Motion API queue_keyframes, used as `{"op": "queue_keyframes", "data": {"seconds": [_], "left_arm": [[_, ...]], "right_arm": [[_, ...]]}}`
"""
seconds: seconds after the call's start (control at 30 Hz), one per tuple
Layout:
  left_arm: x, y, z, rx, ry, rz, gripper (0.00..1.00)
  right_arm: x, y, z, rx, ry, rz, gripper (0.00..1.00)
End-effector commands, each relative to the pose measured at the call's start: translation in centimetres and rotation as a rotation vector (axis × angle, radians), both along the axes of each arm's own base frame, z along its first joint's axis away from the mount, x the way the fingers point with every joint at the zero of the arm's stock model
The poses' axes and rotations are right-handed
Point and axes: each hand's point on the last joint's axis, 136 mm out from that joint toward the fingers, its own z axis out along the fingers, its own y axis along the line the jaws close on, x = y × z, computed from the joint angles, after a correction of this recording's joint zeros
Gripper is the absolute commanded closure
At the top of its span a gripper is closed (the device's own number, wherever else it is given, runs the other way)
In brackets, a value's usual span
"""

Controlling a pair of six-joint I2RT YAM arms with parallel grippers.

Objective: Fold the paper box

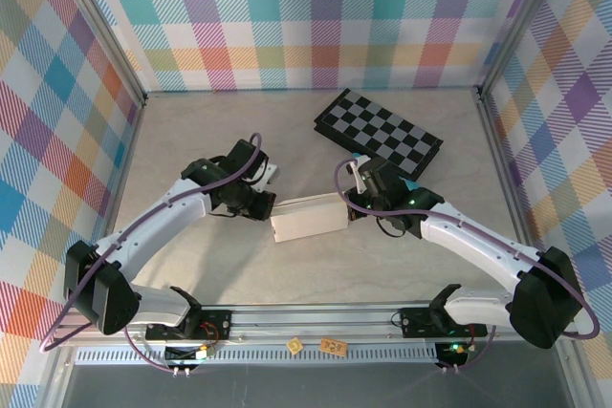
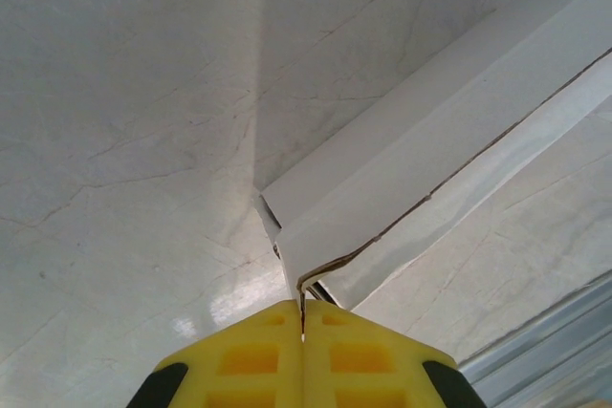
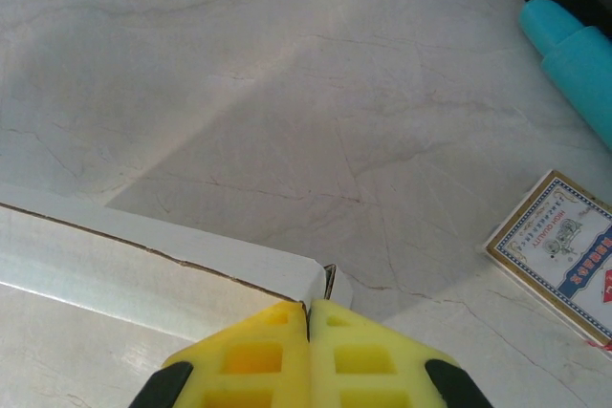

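A white box (image 1: 307, 218) is held up over the middle of a pale marble-look table (image 1: 191, 140), seen from above. It is a shallow rectangle, its long side running left to right and tilted slightly. The two arms reach in from the near edge and meet it, one at each short end.

The left claw (image 1: 261, 205) touches the box's left end. In the left wrist view its yellow fingers (image 2: 249, 355) are pressed together, with a thin edge of the box (image 2: 430, 150) caught in the seam between them. The box stretches away from the claw (image 2: 303, 317) toward the upper right.

The right claw (image 1: 352, 200) touches the box's right end. In the right wrist view that claw (image 3: 308, 312) is also closed, pinching the corner of the box (image 3: 143, 255), which extends to the left.

A black-and-grey checkerboard (image 1: 378, 136) lies behind the right claw. A small patterned packet (image 3: 564, 255) and a teal object (image 3: 574, 54) lie on the table to its right.
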Motion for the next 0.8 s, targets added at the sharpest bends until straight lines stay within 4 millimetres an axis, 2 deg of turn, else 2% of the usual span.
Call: {"op": "queue_keyframes", "data": {"seconds": [0.0,0.33,0.77], "left_arm": [[-0.9,-1.3,0.6,-0.057,0.080,0.046,1.00],[-0.9,-1.9,1.1,-0.085,0.183,0.170,1.00],[-0.7,-2.6,1.3,-0.084,0.278,0.244,1.00]], "right_arm": [[-1.5,-1.1,-2.5,-0.076,0.107,-0.009,1.00],[-1.4,-1.1,-2.4,-0.089,0.110,-0.013,1.00],[-1.5,-1.2,-2.7,-0.099,0.114,-0.016,1.00]]}}
